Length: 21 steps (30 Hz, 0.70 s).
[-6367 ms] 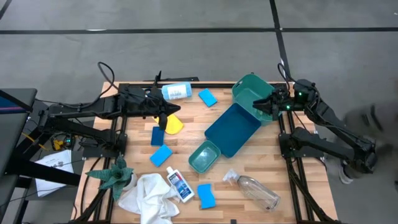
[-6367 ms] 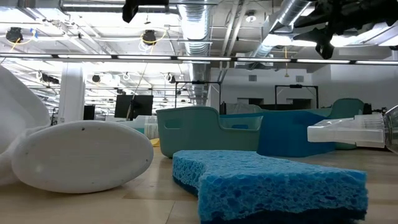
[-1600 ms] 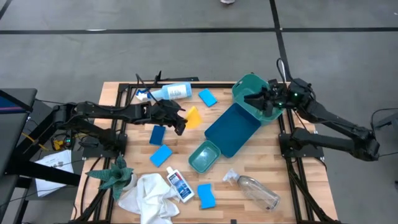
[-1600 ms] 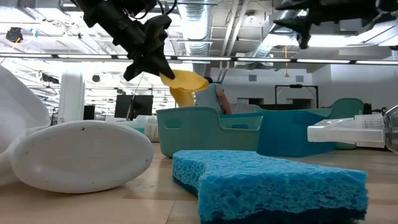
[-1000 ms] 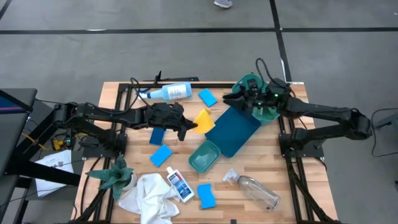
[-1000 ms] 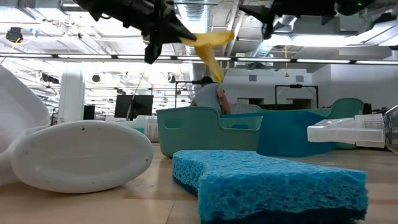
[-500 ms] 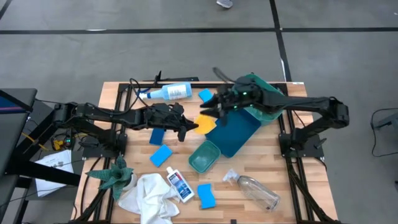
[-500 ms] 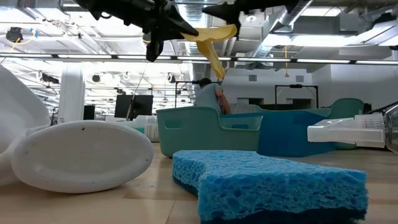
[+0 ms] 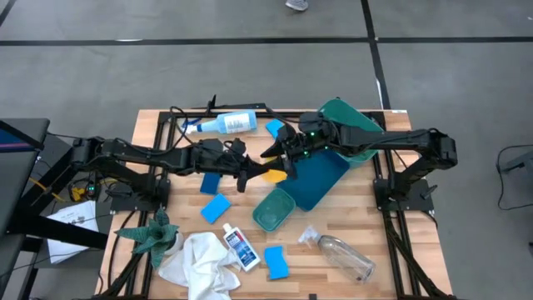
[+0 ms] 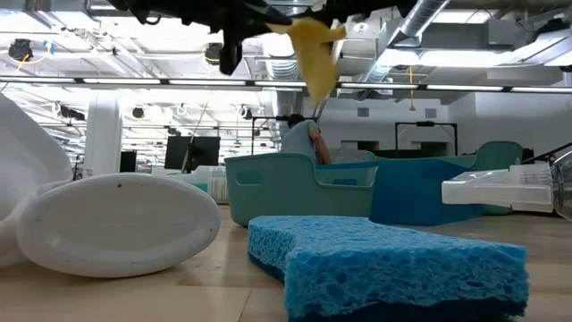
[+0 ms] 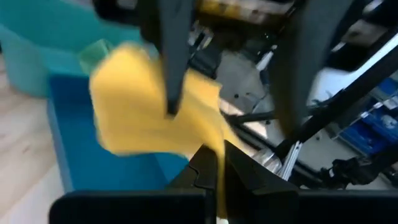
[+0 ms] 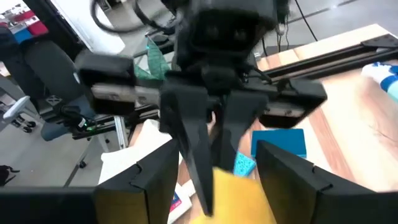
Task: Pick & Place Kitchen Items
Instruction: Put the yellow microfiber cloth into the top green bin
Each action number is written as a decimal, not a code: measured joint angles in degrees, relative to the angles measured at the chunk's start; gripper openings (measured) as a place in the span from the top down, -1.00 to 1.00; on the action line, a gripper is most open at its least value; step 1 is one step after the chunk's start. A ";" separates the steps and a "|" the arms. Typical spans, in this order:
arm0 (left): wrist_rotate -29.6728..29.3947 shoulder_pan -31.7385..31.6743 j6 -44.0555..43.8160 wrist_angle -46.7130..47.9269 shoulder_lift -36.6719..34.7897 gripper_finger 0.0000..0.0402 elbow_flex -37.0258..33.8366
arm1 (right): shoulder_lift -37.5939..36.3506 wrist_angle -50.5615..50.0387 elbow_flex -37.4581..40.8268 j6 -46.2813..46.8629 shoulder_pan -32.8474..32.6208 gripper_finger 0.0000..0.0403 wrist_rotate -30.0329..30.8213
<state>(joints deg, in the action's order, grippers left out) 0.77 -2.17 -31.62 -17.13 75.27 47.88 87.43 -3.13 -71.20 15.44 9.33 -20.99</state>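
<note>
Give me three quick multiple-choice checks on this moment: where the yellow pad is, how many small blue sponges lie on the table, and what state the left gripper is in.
1. Where is the yellow oblong pad?
A. Flat on the wooden table
B. Held in the air between the two grippers
C. Inside the small teal tub

2. How many small blue rectangular sponges show in the high view?
A. Two
B. Six
C. Four

3. The left gripper is:
A. Shut on the pad
B. Open and empty
C. Holding the spray bottle

Answers: 1 B, the low view shows it hanging high above the table. 2 C, four lie around the tubs. 3 A, the left wrist view shows its fingers pinching the pad's edge.
</note>
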 joint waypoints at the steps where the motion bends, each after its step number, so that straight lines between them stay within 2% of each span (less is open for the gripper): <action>1: -0.24 0.00 0.35 -1.03 -0.11 0.99 0.01 | -0.01 -0.07 0.00 0.00 0.03 -0.01 0.01; 9: -2.26 -0.13 3.21 -1.61 -2.52 0.99 0.04 | -0.10 -2.67 0.00 0.00 0.05 0.02 0.02; 21: -6.93 -0.18 6.33 2.97 -8.84 0.99 0.04 | -0.12 -3.42 0.00 0.00 0.05 0.04 -0.01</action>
<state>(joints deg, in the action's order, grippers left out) -6.15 -2.35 -25.29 -14.17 66.43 47.92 87.31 -6.55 -71.20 15.44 9.39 -21.00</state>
